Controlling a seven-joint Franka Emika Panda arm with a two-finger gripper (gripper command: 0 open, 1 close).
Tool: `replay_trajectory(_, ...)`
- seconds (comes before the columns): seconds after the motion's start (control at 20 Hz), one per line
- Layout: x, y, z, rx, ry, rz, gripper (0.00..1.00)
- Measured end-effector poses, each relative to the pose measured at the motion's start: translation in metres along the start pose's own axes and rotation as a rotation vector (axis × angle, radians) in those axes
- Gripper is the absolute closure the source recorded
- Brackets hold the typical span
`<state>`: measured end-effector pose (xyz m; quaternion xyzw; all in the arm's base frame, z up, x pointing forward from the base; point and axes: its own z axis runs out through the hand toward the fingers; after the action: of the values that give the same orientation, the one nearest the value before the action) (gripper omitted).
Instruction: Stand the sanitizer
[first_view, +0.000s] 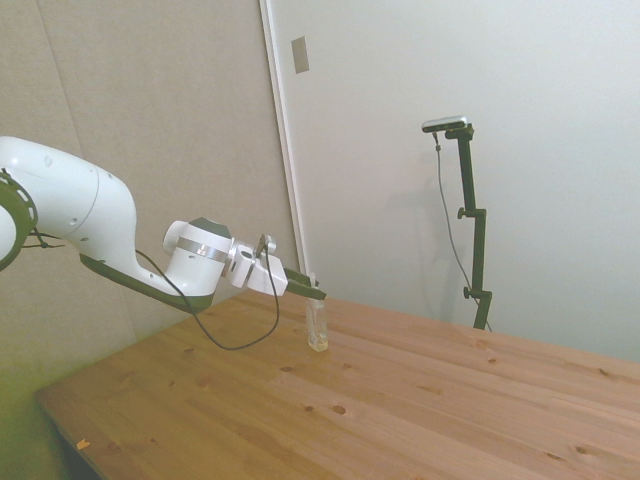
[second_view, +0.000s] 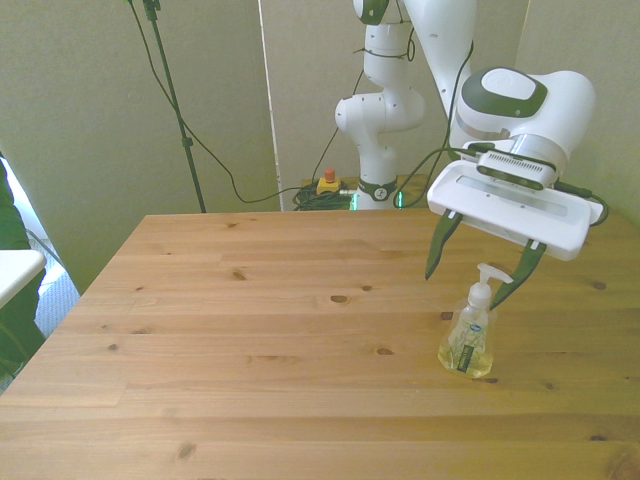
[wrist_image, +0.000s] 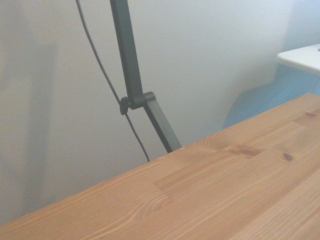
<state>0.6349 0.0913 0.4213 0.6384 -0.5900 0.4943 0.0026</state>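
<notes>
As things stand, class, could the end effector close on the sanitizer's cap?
Probably yes. The sanitizer stands upright on the table, and the end effector is open with a finger on each side of the white cap. Nothing else stands near it.

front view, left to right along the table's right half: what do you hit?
Bare table → one dark finger of the open gripper → the upright sanitizer, cap between the fingers → the other finger.

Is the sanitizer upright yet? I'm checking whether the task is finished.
Upright: the sanitizer stands on its base on the table, pump cap on top, between the fingers of the open gripper.
</notes>
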Motion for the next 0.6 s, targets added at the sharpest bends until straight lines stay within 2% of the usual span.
replay_trajectory(0.4, -0.02, -0.009, -0.005, -0.01, -0.046, -0.053, 0.0)
replay_trajectory(0.6, -0.024, -0.012, -0.025, -0.022, -0.148, -0.093, 0.0)
